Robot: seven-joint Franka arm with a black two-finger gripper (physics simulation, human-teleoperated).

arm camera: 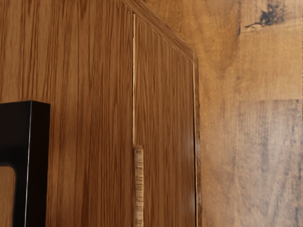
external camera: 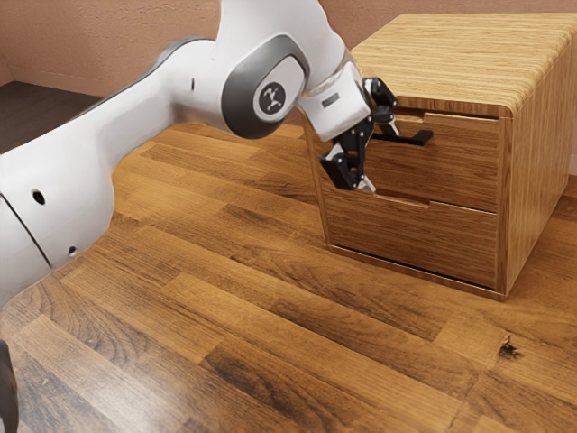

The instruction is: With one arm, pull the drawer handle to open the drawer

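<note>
A wooden cabinet [external camera: 532,135] stands on the floor with two drawers in its front. The upper drawer [external camera: 451,171] carries a black bar handle [external camera: 410,138] and sits about flush with the cabinet face. My gripper [external camera: 368,140] is at the handle's end toward the exterior view's left. It is open, with one black finger [external camera: 381,96] above the bar and the other finger [external camera: 348,170] below it. In the wrist view the black handle [arm camera: 26,161] lies close under my hand against the drawer front [arm camera: 85,94]. The lower drawer [external camera: 415,236] is shut.
Wooden plank floor [external camera: 270,316] stretches in front of the cabinet. A small dark mark [external camera: 509,348] lies on the floor near the cabinet's right corner, and the dark mark [arm camera: 270,16] also appears in the wrist view. A brown wall [external camera: 108,41] runs behind.
</note>
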